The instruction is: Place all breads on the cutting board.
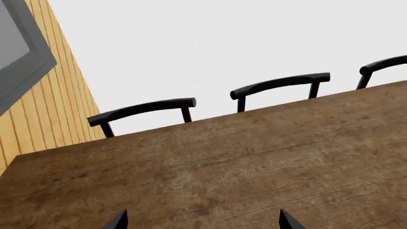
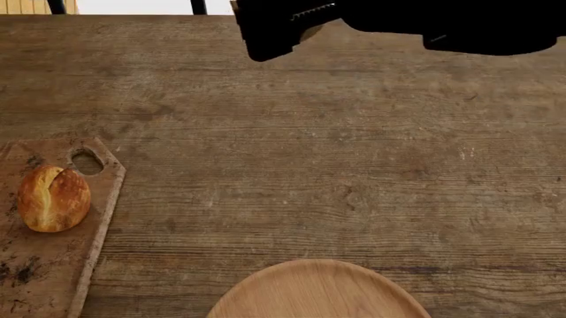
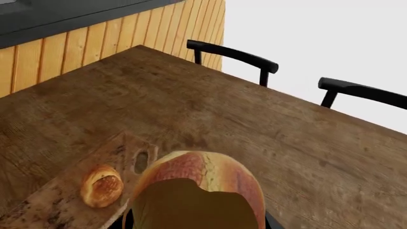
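The cutting board point(image 2: 49, 278) lies on the table point(image 2: 309, 132) with its oval hole toward the far edge, and the golden roll point(image 2: 53, 199) sits on it just in front of that hole, cracked top up and well inside the board's rim. In the right wrist view the same golden roll point(image 3: 102, 185) rests on the cutting board point(image 3: 51, 210), while the darker roll point(image 3: 203, 176) fills the near foreground, raised off the table and off to the side of the board, not over it. The right tool point(image 2: 296, 30) is clenched around this darker roll, though its fingers are almost wholly hidden behind the bread. In the head view that tool hangs above the table's far side, well apart from the board. The left tool point(image 1: 202, 222) is released, its two dark fingertips point(image 1: 117, 222) standing wide apart over bare wood, with nothing between them. A round light wooden plate point(image 2: 319, 291) lies near the board, on its hole-free long side. Black chairs point(image 1: 143, 110) stand along the table's far edge, beyond the board.
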You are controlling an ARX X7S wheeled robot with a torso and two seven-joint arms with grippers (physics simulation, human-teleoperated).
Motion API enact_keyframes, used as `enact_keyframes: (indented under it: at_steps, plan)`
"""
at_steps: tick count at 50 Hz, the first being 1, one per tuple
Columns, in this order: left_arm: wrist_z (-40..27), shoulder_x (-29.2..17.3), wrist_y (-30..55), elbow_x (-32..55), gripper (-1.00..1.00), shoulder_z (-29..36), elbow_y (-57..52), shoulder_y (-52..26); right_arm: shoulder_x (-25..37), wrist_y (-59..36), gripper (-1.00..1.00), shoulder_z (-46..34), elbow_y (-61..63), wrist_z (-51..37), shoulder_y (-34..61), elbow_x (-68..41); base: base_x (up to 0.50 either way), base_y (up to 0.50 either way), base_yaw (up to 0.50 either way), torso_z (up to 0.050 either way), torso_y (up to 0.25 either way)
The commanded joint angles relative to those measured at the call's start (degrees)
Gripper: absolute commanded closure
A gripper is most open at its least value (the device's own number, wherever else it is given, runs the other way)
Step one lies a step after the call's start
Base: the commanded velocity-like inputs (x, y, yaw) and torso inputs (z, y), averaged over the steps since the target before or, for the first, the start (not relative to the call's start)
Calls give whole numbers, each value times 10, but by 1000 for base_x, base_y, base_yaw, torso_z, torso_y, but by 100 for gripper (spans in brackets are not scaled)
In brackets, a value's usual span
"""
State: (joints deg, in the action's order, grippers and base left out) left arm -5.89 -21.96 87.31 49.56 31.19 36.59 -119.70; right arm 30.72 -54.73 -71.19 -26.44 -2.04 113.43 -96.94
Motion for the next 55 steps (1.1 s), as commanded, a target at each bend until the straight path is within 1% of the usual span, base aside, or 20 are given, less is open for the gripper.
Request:
enact_keyframes:
  at_steps: [1,2,3,9,13,21,25,31,37,39,41,46,50,55]
  plan:
    - [-198,-50,24,263,-100,53,-44,-118,-62,15,100,-15,-70,92,13,60,0,24,0,0,0]
    - [-207,-44,21,269,-100,51,-32,-139,-67,21,100,-17,-77,100,9,65,0,24,0,0,0]
    - [-203,-40,24,269,-100,57,-32,-151,-70,25,100,-17,-80,106,6,66,0,24,0,0,0]
    - [-277,-41,27,322,-100,20,-44,-153,-88,36,100,-21,-100,131,1,78,0,25,-1,0,0]
    - [-318,-48,27,361,-100,10,-52,-153,-102,36,100,-29,-120,155,5,89,0,25,-3,0,0]
    - [-418,-62,27,460,-100,3,-74,-153,-164,48,100,-57,-184,239,7,126,0,26,-3,0,0]
    - [-452,-70,27,499,-100,13,-79,-153,-192,60,100,-63,-214,266,3,135,0,26,0,0,0]
    - [-464,-70,27,516,-100,19,-83,-153,-217,65,100,-65,-241,290,12,141,0,26,-1,0,0]
    - [-505,-82,27,562,-100,21,-88,-153,-249,77,100,-73,-271,324,2,153,0,27,-3,0,0]
    - [-534,-84,27,592,-100,19,-88,-153,-261,79,100,-75,-274,333,-2,154,0,27,0,0,0]
    - [-548,-87,27,607,-100,19,-89,-153,-266,80,100,-75,-274,337,-3,154,0,27,-3,0,0]
    - [-549,-95,27,612,-100,24,-86,-153,-299,89,100,-77,-299,356,-14,156,0,27,-3,0,0]
    - [-545,-95,27,610,-100,27,-87,-153,-307,97,100,-79,-286,347,-22,133,0,28,-3,0,0]
    - [-537,-96,27,604,-100,30,-86,-153,-307,128,100,-133,-268,333,-27,73,0,28,-4,0,0]
